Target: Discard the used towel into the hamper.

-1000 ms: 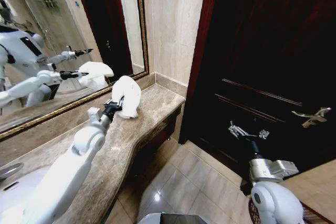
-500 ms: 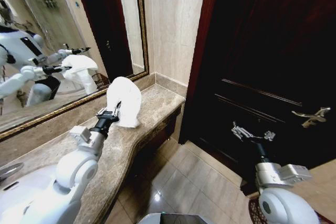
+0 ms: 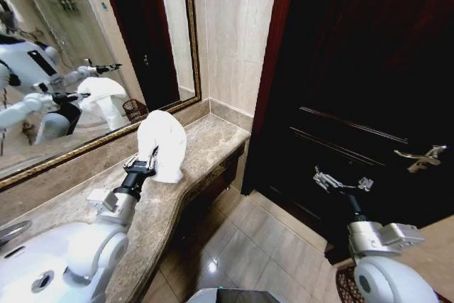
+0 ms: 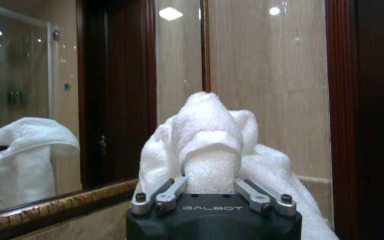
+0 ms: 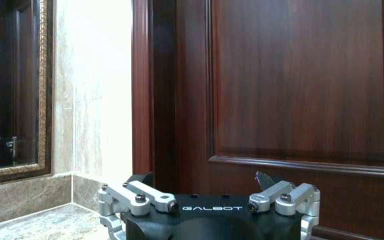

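Note:
The used towel (image 3: 162, 143) is white and bunched, hanging just above the marble counter (image 3: 206, 148) in front of the mirror. My left gripper (image 3: 145, 163) is shut on its near side. In the left wrist view the towel (image 4: 209, 145) rises between the fingers (image 4: 162, 196) of the left gripper (image 4: 211, 175). My right gripper (image 3: 339, 181) stands open and holds nothing, in the air before the dark wooden door; the right wrist view shows this right gripper (image 5: 209, 195) with its jaws spread. A sliver of the red-brown wire hamper (image 3: 342, 282) shows low on the right, behind my right arm.
A gold-framed mirror (image 3: 85, 54) runs along the counter's back and reflects me, the towel and a small dark basket. A white sink (image 3: 21, 246) lies at the counter's near left. The door's metal handle (image 3: 422, 155) sticks out at right. Glossy tiled floor (image 3: 248, 246) lies between counter and door.
My left arm has drawn back toward me and leftward along the counter, carrying the towel. The right arm has shifted slightly to the right.

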